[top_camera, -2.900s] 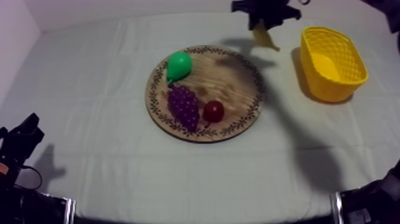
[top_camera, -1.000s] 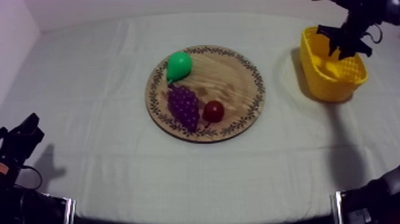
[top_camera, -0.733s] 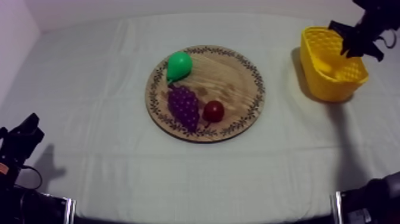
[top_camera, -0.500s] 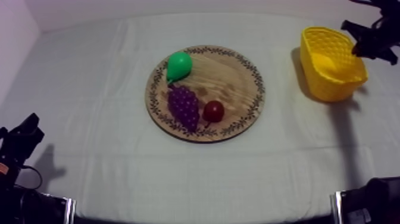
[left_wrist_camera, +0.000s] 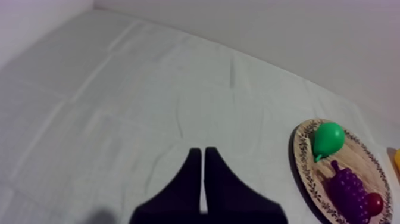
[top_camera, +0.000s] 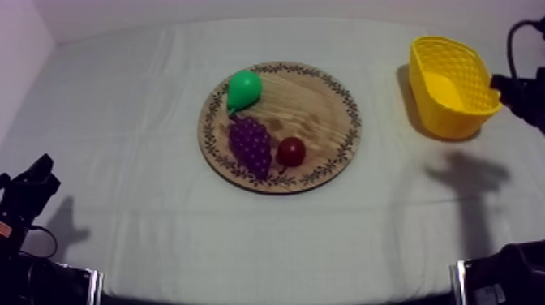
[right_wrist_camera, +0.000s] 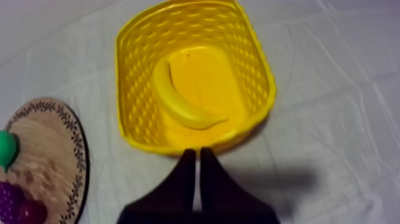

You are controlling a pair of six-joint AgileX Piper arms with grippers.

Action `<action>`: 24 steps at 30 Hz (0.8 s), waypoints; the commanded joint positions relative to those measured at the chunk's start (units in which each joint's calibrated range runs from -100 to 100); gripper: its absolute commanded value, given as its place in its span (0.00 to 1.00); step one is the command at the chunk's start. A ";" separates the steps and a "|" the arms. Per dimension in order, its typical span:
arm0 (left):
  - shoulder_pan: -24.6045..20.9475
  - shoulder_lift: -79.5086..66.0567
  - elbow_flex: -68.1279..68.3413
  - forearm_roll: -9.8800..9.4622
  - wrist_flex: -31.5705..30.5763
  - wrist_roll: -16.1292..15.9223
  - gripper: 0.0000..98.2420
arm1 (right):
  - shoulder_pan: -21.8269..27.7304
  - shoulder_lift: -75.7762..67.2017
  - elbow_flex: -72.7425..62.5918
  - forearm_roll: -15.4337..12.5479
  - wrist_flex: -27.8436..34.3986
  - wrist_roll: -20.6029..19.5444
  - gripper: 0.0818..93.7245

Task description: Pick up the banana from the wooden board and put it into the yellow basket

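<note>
One banana lies in the basket, at two o'clock from the board, so the task looks done; left gripper and right gripper both have fingers pressed together, empty, and the latter next needs only parking.

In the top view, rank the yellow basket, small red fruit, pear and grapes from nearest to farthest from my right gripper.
From the right gripper:
1. yellow basket, just beside it, table's right.
2. small red fruit, near-right part of the wooden board.
3. pear and grapes, board's left part: too close to call.
</note>
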 commanded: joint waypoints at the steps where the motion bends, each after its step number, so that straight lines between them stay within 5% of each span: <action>1: -0.01 -0.03 0.02 0.01 0.00 0.00 0.00 | -0.29 -10.55 7.73 -0.64 -1.05 1.28 0.00; 10: -0.01 -0.03 0.02 0.01 0.00 -0.02 0.00 | -0.89 -34.02 21.09 -5.98 2.94 7.70 0.00; 20: -0.01 -0.03 0.02 0.01 0.00 -0.01 0.00 | -0.42 -47.58 29.16 -7.11 6.28 9.84 0.00; 24: -0.01 -0.03 0.02 0.01 0.00 -0.01 0.00 | -0.14 -48.05 30.27 -7.23 4.11 15.68 0.00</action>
